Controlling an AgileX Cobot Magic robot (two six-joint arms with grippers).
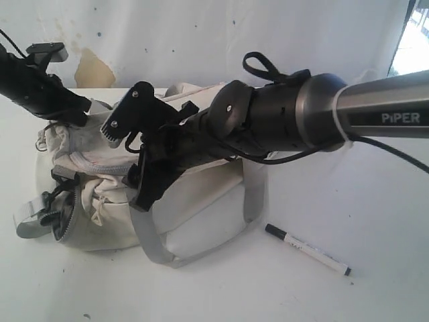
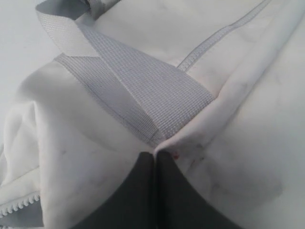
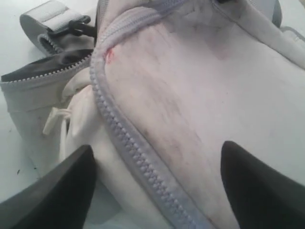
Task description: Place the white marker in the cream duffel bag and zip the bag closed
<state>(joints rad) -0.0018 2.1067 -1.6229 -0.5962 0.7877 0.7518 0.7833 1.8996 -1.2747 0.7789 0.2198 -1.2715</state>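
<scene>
Bracing the cream duffel bag (image 1: pixel 201 204) for unzipping: left gripper (image 2: pixel 155 155) jaws clench a fabric fold (image 2: pixel 190 138); right gripper (image 3: pixel 156 145) jaws, released, straddle the zipper (image 3: pixel 125 138). Next: grip its pull; the white marker (image 1: pixel 307 250) awaits.

- cream duffel bag (image 1: pixel 114 228): off-white fabric, smudged with faint grey-brown stains, with a small red mark (image 3: pixel 108 55) beside the zipper.
- zipper (image 3: pixel 128 143): pale grey tape and teeth in a fine, even ribbed row.
- webbing handle (image 2: pixel 143 90): light grey, in a tight woven grid.
- buckle (image 3: pixel 78 26): black.
- white marker (image 1: pixel 307 249): white barrel with small black print, black cap, dark end tip.
- table (image 1: pixel 375 282): plain white with a few tiny dark specks.
- wall (image 1: pixel 201 40): white, with a tan patch (image 1: pixel 94 70) and scattered dark dots.
- right arm (image 1: pixel 375 107): silver-grey tube with white "piper" lettering, black joints.
- left gripper (image 2: pixel 155 157) and right gripper (image 3: pixel 157 148): matte black fingers.
</scene>
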